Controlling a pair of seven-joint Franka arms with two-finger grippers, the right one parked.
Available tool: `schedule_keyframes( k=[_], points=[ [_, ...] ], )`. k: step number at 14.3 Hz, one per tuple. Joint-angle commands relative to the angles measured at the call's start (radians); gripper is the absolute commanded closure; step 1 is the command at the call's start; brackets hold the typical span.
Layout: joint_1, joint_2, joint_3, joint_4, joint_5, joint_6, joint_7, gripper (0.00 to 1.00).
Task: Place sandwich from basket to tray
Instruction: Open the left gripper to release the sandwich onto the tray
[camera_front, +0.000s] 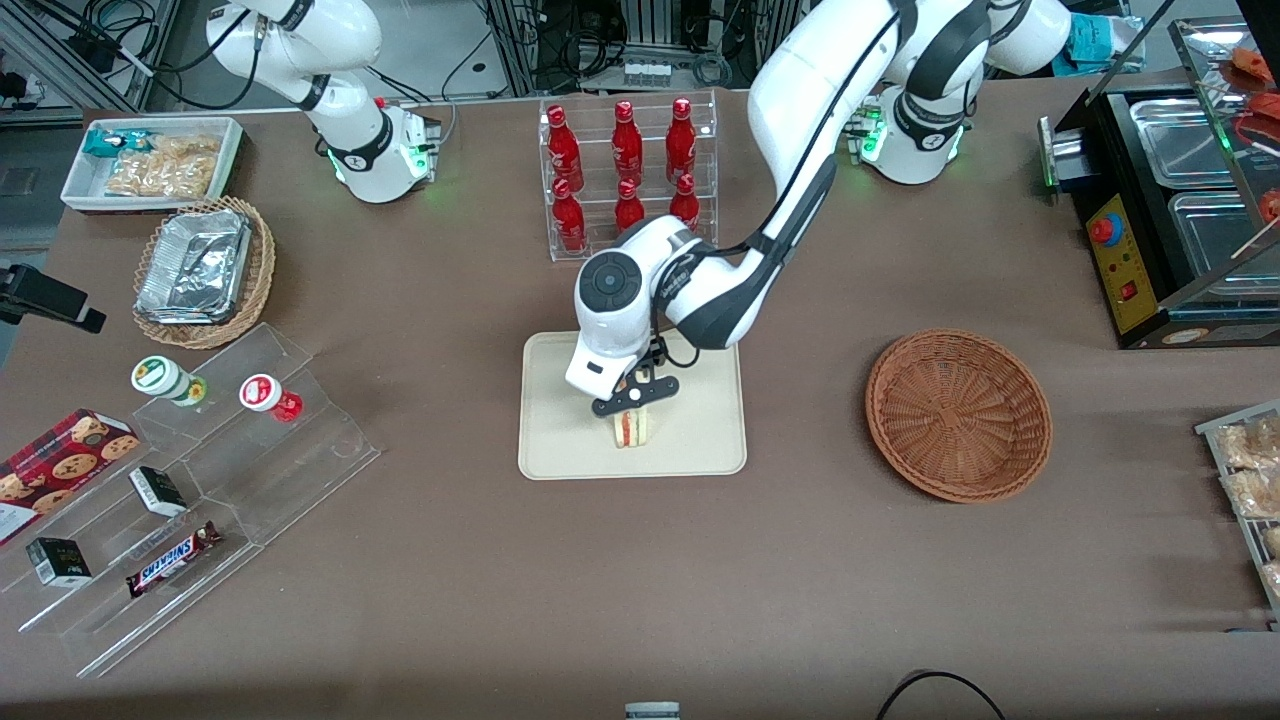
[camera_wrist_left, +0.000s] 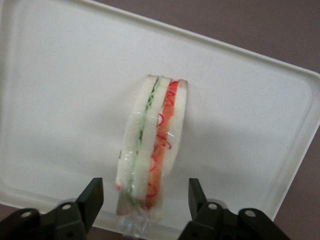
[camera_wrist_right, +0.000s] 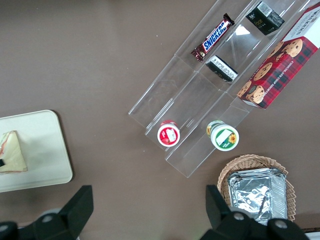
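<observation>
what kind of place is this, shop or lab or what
Probably a robotics lab staged as a snack counter: red bottles in a clear rack, a Snickers bar on acrylic steps, and the arm's open tool above the sandwich on the tray.

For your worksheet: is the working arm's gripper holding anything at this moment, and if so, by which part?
Nothing is held. The gripper is open over the tray; its fingers stand apart from the sandwich between them.

The gripper (camera_front: 634, 398) hangs low over the tray (camera_front: 560, 440), its fingers (camera_wrist_left: 91, 196) spread with open gaps either side of the sandwich (camera_wrist_left: 150, 150). Bare table lies between the tray and the basket (camera_front: 958, 414). The bottle rack (camera_front: 627, 175) stands farther from the front camera, apart from the tray.
</observation>
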Motion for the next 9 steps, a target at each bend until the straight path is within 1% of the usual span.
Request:
schedule_keyframes(
  k=[1,2,4,9],
  points=[
    [0.003,-0.113,0.033,-0.051,0.025,-0.135,-0.015,0.00],
    [0.035,-0.134,0.031,-0.057,0.029,-0.153,-0.005,0.00],
    [0.070,-0.189,0.031,-0.126,0.032,-0.170,0.016,0.00],
    [0.234,-0.427,0.031,-0.411,0.025,-0.163,0.304,0.00]
  ],
)
